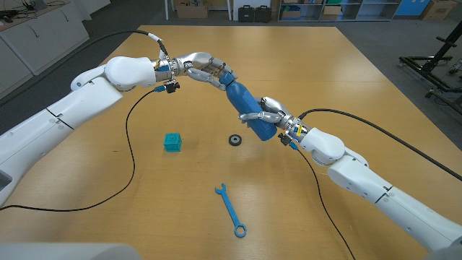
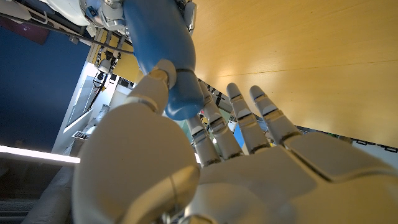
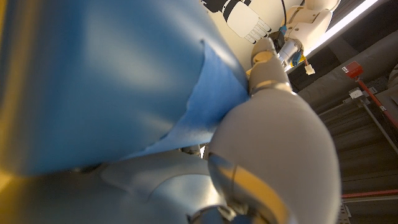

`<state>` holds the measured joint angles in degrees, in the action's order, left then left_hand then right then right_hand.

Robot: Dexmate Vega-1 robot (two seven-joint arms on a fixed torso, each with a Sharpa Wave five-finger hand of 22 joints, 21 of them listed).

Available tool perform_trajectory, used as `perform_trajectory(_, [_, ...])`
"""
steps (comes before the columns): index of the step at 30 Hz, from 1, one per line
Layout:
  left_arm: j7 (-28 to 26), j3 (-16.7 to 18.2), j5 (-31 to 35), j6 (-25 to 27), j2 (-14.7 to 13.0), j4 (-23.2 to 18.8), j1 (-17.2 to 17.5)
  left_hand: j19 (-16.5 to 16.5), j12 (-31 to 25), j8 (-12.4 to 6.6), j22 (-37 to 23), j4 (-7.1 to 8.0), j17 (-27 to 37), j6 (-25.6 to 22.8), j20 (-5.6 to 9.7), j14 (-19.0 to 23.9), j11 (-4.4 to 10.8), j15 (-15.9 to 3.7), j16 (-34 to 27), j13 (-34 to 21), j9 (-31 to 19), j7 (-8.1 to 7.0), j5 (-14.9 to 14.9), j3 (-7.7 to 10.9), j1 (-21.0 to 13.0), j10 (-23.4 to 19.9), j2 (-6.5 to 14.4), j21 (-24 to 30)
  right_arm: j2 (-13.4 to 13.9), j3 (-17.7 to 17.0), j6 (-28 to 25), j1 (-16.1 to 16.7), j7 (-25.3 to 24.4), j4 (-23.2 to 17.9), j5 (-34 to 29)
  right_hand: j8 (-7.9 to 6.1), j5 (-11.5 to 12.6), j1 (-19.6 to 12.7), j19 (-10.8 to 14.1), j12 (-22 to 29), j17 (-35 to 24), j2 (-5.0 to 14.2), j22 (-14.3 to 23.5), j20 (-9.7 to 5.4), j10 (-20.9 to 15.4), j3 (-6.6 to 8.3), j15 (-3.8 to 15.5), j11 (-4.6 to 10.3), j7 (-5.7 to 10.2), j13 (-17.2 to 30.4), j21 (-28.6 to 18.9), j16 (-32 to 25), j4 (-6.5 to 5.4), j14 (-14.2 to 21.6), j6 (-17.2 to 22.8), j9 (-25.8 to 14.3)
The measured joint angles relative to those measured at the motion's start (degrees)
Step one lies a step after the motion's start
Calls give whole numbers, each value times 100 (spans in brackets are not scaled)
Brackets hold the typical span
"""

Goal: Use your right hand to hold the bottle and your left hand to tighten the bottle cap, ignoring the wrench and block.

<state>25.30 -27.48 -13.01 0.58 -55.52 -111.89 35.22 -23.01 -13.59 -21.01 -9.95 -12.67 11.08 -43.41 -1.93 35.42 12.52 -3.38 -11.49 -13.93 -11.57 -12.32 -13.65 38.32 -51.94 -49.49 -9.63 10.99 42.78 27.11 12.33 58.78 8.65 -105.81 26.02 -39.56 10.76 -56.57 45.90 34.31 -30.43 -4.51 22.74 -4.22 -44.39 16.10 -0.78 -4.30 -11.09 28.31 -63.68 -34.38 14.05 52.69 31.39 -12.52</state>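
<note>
A blue bottle (image 1: 245, 108) hangs tilted above the middle of the table. My right hand (image 1: 271, 114) grips its lower body. The bottle's blue wall (image 3: 93, 81) looms close in the right wrist view, with my right hand (image 3: 273, 143) wrapped against it. My left hand (image 1: 206, 68) reaches in from the far left and closes around the bottle's cap (image 1: 227, 76) at the upper end. In the left wrist view the bottle (image 2: 158, 43) narrows to its top between the thumb and the fingers of my left hand (image 2: 205, 168). The cap itself is mostly covered by fingers.
A teal block (image 1: 172, 141) sits on the wooden table (image 1: 346, 79), left of centre. A small black ring (image 1: 235, 140) lies below the bottle. A blue wrench (image 1: 231, 209) lies nearer the front edge. Black cables trail from both arms across the table.
</note>
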Motion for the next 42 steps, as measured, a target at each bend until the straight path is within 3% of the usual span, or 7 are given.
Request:
perform_trajectory(7, [-47, -138, 151, -1, 189, 147, -147, -63, -22, 0, -8, 20, 27, -13, 62, 62, 82, 0, 0, -49, -2, -12, 1, -20, -68, -142, -68, 27, -16, 4, 0, -37, 186, 86, 197, 0, 0, 0, 0, -21, 1, 0, -17, 0, 0, 0, 9, -1, -30, 0, -44, 21, 0, 10, -32, 0])
perform_trajectory(8, [-60, -149, 179, 12, 202, 153, -157, -79, -61, -32, -8, 85, 27, -69, 78, 62, 88, 0, 0, -67, -28, -10, -40, 12, -240, -149, 66, 27, -17, 4, 9, -42, 210, 92, 215, -26, 0, 0, 0, -21, 0, -1, -17, 0, -6, 0, 11, -6, -30, 0, -44, 48, 0, 8, -31, 0])
perform_trajectory(11, [-156, -178, 307, 114, 242, 169, -182, -91, -17, -15, -9, 144, 27, 3, 91, 62, 47, 0, 0, -46, -18, 2, -9, -22, -1686, -108, 1472, 27, -23, 7, 454, -57, 311, 90, 247, -59, 0, 0, 10, -38, -11, -1, -17, -11, -6, 0, 10, -6, -29, 26, -44, 25, -1, 8, -30, 0])
perform_trajectory(19, [-391, -213, 545, 358, 283, 30, -197, -144, 50, 67, -8, 260, 27, 187, 81, 61, 23, 0, 0, -54, -14, 4, -9, -249, -1691, 64, 1290, 72, 31, -7, 459, -18, 350, 100, 295, -60, 0, -1, 11, -38, -26, -1, -17, -12, -6, -1, 10, -6, -29, 27, -76, 26, -1, 8, -30, 0])
perform_trajectory(27, [-559, -133, 444, 550, 338, -39, -52, -46, 233, 325, -8, 854, 23, 610, -77, -70, -104, 20, 20, -85, -30, 364, 73, -852, 123, 669, 1214, 44, 104, -55, 459, 41, 349, 20, 313, -46, 0, -1, 13, -43, -26, -2, -28, -13, -6, -2, 10, -6, -28, 27, -97, 28, -2, 8, -29, -1])
perform_trajectory(38, [-1104, 227, -134, 1104, 346, -225, 359, 117, 209, 505, -34, 1320, 53, 815, -240, -321, -710, 51, 24, -96, -47, 889, 184, -1194, 1440, 978, 1451, 23, 166, -77, 459, 101, 336, -37, 317, -16, 0, -17, 18, -54, -53, -17, -44, -19, -6, -2, 10, -6, -28, 53, -99, 39, -3, 8, -29, -1])
perform_trajectory(42, [-1272, 342, -347, 1229, 355, -309, 515, 115, 177, 505, -34, 1551, 50, 757, -264, -321, -764, 52, 23, -68, -41, 947, 307, -1430, 2006, 923, 1255, 23, 169, -77, 459, 112, 330, -38, 315, -9, 0, -22, 18, -55, -52, -23, -44, -19, -6, 9, 10, -6, -28, 53, -99, 44, 8, 8, -29, -1])
